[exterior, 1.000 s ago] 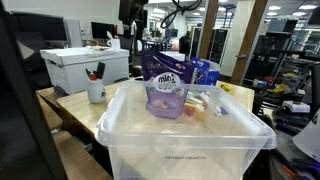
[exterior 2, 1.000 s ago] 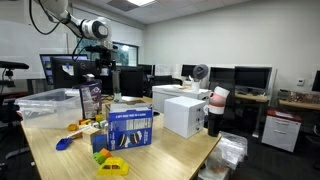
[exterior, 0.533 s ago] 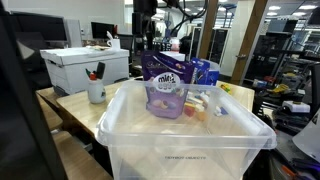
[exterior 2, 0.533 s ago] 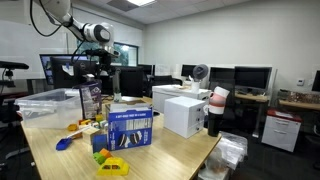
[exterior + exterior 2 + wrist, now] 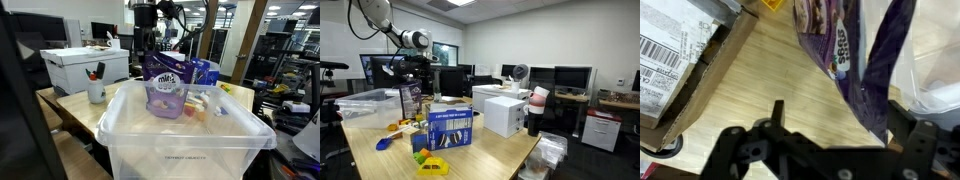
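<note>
Lower now, the gripper (image 5: 147, 40) hangs close above the bag (image 5: 166, 85). Fingers (image 5: 777, 115) spread apart (nothing held); bag untouched on the table (image 5: 72, 108)

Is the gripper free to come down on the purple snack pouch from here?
Probably yes: the gripper hangs open just above the purple snack pouch, whose top edge is uncovered. The clear bin stands beside it, not over it.

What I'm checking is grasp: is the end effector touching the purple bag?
Cannot tell. In the wrist view the edge of the purple bag reaches one finger of the open end effector, but neither contact nor gap shows plainly.
</note>
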Motion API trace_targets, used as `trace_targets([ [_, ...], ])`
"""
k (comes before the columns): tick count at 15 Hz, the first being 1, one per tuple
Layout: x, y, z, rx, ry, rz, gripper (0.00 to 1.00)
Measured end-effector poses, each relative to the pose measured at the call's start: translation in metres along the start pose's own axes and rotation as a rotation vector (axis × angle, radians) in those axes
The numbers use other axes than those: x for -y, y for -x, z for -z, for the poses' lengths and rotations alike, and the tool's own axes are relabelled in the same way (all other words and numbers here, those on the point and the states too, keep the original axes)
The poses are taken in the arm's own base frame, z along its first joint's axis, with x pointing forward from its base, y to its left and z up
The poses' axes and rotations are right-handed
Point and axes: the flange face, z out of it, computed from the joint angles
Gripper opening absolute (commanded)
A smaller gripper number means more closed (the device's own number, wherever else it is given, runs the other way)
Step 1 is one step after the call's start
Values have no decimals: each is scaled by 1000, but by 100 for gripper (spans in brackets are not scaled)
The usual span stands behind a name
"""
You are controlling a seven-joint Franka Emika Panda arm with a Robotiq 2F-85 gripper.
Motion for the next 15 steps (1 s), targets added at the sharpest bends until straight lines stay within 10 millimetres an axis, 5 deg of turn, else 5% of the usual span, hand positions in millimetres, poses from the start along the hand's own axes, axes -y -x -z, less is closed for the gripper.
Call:
trace_targets([
  [5, -5, 3, -17, 1, 50, 17, 100],
  [6, -5, 4, -19, 5, 58, 19, 75],
  [8, -6, 6, -23, 13, 70, 20, 70],
  [15, -6, 6, -25, 13, 88, -43, 31],
])
